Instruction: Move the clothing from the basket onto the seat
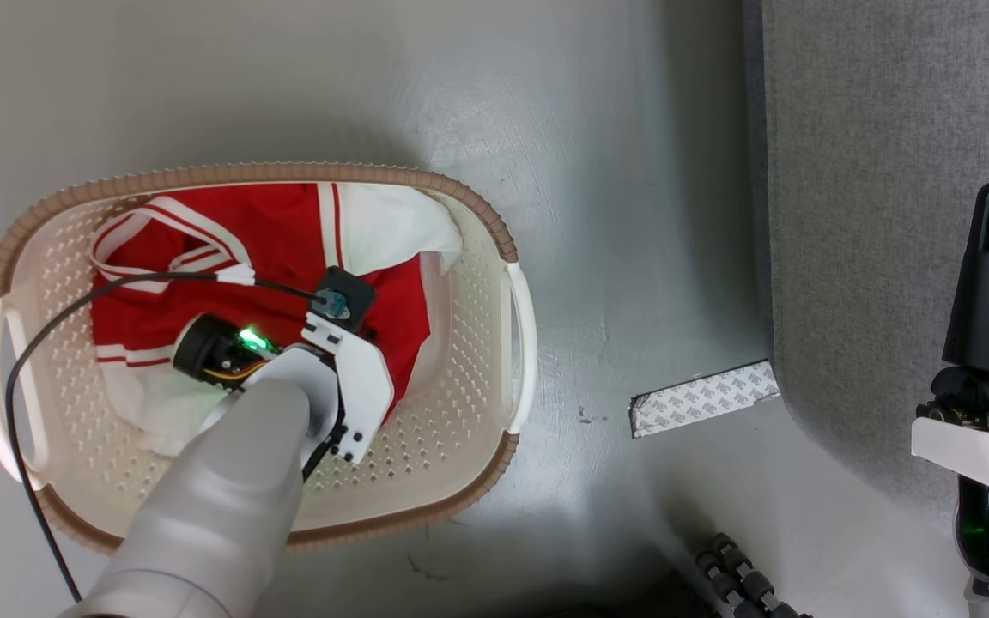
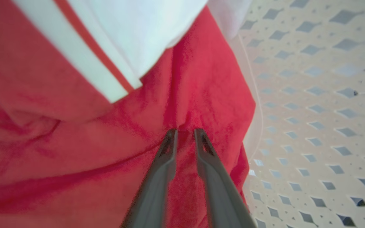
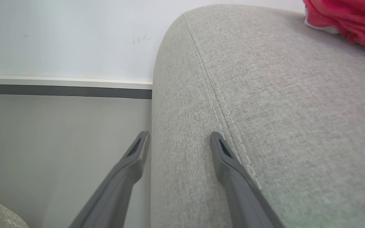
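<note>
My left gripper (image 2: 185,134) pinches a clothing (image 2: 74,126) fold near the basket (image 2: 312,95) wall at three o'clock, for lifting; right gripper (image 3: 179,139) hangs spread.

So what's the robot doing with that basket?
It's emptying the laundry. Its left gripper reaches down into the basket and pinches a fold of the red clothing lying inside. Its right gripper hangs open and empty over the edge of the seat. One red garment already lies on the seat.
</note>
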Motion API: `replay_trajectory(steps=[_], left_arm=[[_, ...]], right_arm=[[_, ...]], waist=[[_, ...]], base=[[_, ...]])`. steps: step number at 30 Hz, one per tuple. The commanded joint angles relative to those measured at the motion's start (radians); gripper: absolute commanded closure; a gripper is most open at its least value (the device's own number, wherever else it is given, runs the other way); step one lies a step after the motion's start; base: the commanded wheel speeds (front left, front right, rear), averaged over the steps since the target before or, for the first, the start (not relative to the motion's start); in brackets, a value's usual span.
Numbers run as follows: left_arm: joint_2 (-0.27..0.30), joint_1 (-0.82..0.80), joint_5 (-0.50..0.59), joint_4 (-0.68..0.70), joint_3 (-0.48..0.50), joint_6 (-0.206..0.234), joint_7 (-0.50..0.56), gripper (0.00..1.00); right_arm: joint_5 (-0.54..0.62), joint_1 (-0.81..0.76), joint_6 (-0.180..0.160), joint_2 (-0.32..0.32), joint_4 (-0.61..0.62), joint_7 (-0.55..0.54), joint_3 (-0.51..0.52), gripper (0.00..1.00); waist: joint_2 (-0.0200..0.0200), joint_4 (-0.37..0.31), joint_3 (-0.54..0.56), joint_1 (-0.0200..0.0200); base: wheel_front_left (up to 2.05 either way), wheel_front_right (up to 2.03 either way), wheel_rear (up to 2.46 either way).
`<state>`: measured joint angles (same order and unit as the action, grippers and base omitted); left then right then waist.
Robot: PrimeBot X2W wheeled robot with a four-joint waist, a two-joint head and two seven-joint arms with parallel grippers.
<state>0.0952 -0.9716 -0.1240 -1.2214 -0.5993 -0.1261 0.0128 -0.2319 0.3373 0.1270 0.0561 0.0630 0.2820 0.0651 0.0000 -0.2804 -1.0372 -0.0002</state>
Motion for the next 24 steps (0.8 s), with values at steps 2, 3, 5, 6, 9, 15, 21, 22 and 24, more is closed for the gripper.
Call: replay_trajectory(steps=[2, 3, 5, 6, 9, 15, 21, 22, 24], left_arm=[[0.001, -0.011, 0.004, -0.008, -0.005, -0.004, -0.009, 0.87], [0.0, -0.013, 0.004, -0.012, -0.009, -0.003, -0.014, 1.0], [-0.001, -0.016, 0.0, -0.018, -0.014, -0.004, -0.019, 1.0], [-0.002, -0.02, -0.004, -0.019, -0.017, -0.004, -0.024, 1.0], [-0.007, -0.024, -0.014, -0.024, -0.022, -0.004, -0.043, 1.0], [-0.017, -0.042, -0.054, -0.027, -0.001, 0.002, -0.1, 1.0], [-0.029, -0.052, -0.133, -0.019, 0.056, 0.0, -0.17, 1.0], [-0.031, -0.05, -0.154, -0.017, 0.072, -0.001, -0.179, 1.0], [-0.034, -0.045, -0.2, -0.007, 0.1, -0.003, -0.196, 1.0]], right_arm=[[-0.007, -0.043, 0.007, -0.01, -0.069, -0.032, -0.006, 0.0], [-0.007, -0.044, 0.007, -0.01, -0.067, -0.032, -0.005, 0.0], [-0.005, -0.046, 0.007, -0.01, -0.065, -0.032, -0.002, 0.0], [-0.004, -0.046, 0.007, -0.01, -0.064, -0.032, 0.0, 0.0], [0.002, -0.05, 0.007, -0.011, -0.061, -0.032, 0.006, 0.0], [0.015, -0.058, 0.007, -0.01, -0.057, -0.032, 0.017, 0.0], [0.022, -0.019, 0.007, -0.006, -0.046, -0.032, 0.005, 0.0], [0.021, -0.013, 0.008, -0.005, -0.046, -0.032, 0.004, 0.0], [0.022, -0.003, 0.008, -0.002, -0.043, -0.029, 0.004, 0.0]], waist=[[0.0, 0.0, 0.0, 0.0002], [0.0, 0.001, 0.001, 0.0002], [0.0, 0.002, 0.001, 0.0002], [0.0, 0.003, 0.001, 0.0002], [0.0, 0.005, 0.001, 0.0002], [0.0, 0.017, 0.004, 0.0002], [0.0, 0.028, 0.018, 0.0002], [0.0, 0.03, 0.021, 0.0002], [0.0, 0.032, 0.029, 0.0002]], base=[[0.0, 0.0, 0.0], [0.0, 0.0, 0.0], [0.0, 0.0, 0.0], [0.0, 0.0, 0.0], [0.0, 0.0, 0.0], [0.0, 0.0, 0.0], [0.0, 0.0, 0.0], [0.0, 0.0, 0.0], [0.0, 0.0, 0.0]])
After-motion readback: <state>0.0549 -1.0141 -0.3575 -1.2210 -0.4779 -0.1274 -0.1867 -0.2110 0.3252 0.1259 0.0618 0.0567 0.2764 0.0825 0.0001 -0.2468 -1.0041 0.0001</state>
